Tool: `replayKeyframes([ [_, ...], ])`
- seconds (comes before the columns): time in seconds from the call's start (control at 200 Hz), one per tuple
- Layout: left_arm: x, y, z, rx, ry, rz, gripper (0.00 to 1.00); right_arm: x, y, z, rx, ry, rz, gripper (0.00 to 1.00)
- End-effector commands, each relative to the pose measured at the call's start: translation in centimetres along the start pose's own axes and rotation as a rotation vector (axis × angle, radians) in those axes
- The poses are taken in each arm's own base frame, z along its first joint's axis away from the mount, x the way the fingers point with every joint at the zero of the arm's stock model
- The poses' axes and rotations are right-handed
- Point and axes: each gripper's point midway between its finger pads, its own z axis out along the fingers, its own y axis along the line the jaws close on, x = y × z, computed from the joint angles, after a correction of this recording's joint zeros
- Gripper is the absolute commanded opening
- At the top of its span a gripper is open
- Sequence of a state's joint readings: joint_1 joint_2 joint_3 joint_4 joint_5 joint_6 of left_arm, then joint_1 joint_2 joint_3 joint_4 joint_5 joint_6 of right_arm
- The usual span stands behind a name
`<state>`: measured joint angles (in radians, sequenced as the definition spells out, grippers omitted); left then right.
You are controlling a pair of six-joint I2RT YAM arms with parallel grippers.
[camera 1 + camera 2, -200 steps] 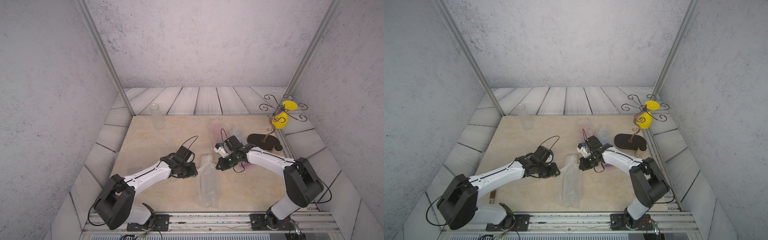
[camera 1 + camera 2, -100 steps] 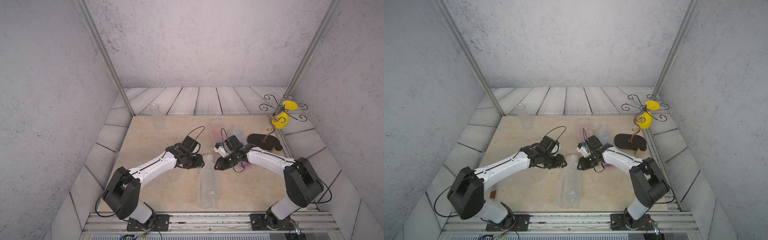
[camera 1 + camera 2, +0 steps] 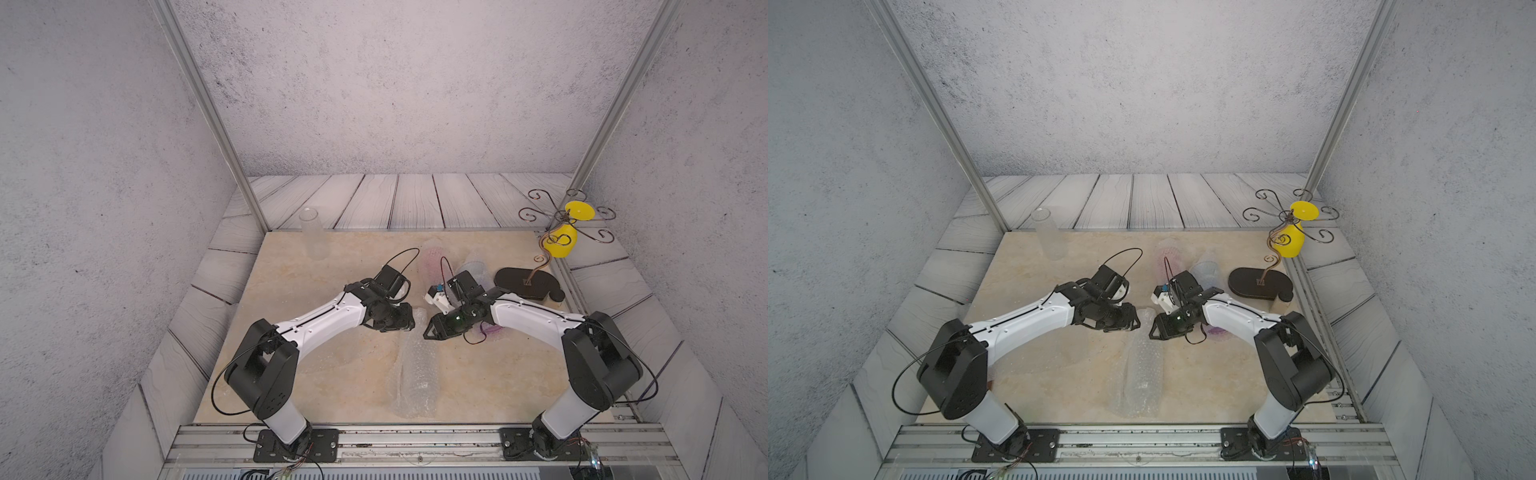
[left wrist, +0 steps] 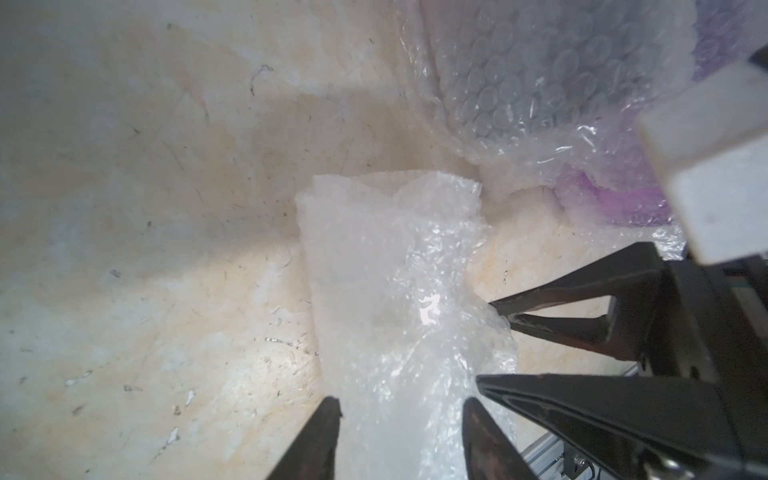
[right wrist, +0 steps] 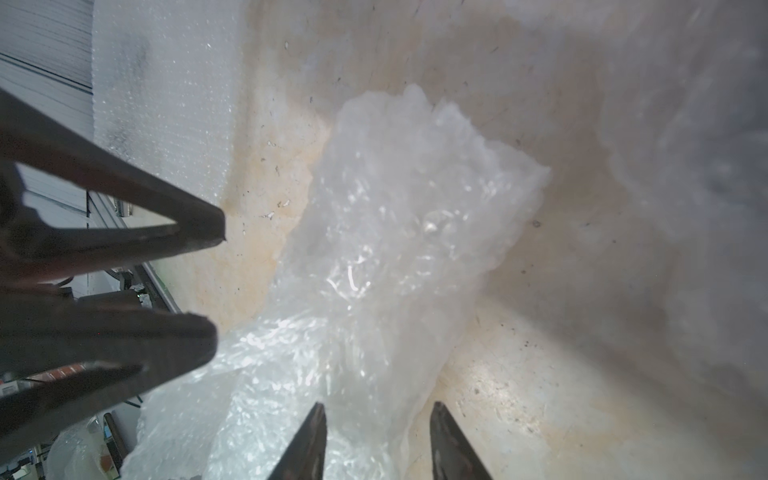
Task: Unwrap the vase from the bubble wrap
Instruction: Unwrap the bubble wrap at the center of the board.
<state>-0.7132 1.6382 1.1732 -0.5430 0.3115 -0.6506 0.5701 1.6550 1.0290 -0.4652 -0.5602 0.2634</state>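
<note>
The bubble wrap (image 3: 417, 365) lies rolled on the tabletop (image 3: 340, 374), running from the front rail to between the arms. The left tool (image 4: 401, 415) and right tool (image 5: 376, 419) stand half parted, astride its far end.

A beige, marble-patterned table (image 3: 332, 266) carries a black oval base (image 3: 523, 282) near its far right corner. From that base rises a thin wire stand (image 3: 559, 216) with curled arms. A flat yellow disc (image 3: 579, 211) sits on top of the stand, and a rounded yellow piece (image 3: 561, 247) hangs just below it. Grey planks (image 3: 415, 203) surround the table, rough grey walls (image 3: 395, 83) enclose it, and a metal rail (image 3: 415, 440) runs along the near edge
</note>
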Motion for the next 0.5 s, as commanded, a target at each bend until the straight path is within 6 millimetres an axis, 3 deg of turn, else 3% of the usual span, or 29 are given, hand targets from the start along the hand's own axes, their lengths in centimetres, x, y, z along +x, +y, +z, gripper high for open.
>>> replayKeyframes([
  [0.0,0.2,-0.5,0.4,-0.008,0.025,0.023,0.50,-0.7,0.1,0.4,-0.016,0.006,0.020,0.44],
  [0.14,0.4,0.0,1.3,-0.024,0.044,0.006,0.50,-0.7,0.0,0.9,-0.030,0.016,0.033,0.44],
  [0.305,0.5,0.3,2.4,-0.025,0.057,-0.017,0.46,-0.8,0.2,1.1,-0.045,0.019,0.035,0.28],
  [0.495,0.3,0.2,2.7,-0.008,0.043,-0.037,0.24,-0.7,0.4,1.2,-0.059,0.021,0.032,0.12],
])
